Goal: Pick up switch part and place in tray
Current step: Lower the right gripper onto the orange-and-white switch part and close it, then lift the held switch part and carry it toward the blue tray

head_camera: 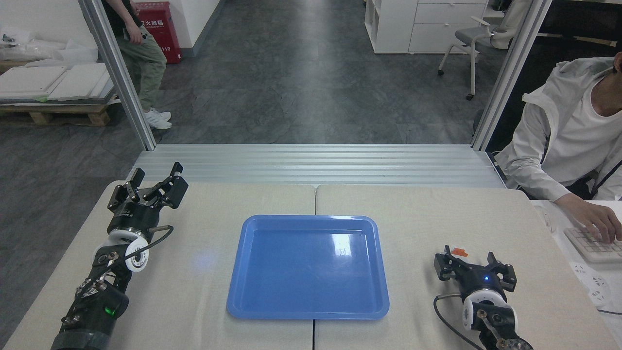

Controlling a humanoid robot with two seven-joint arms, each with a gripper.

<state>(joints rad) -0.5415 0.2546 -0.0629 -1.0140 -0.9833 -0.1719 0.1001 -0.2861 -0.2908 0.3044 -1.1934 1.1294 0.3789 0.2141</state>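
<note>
Switch part (457, 252) shows only its orange end beyond the spread-open right end effector (474, 268); axis hidden.

A pale beige, cloth-covered table (418, 214) made of two halves meets at a straight seam running down its middle. A large glossy blue plastic rectangular tray (308, 267) with rounded corners and a low raised rim lies flat across that seam, near the front edge. To the right of the tray, well apart from it, the small switch part (457, 252) rests on the cloth, with only its orange-and-white end showing.
</note>
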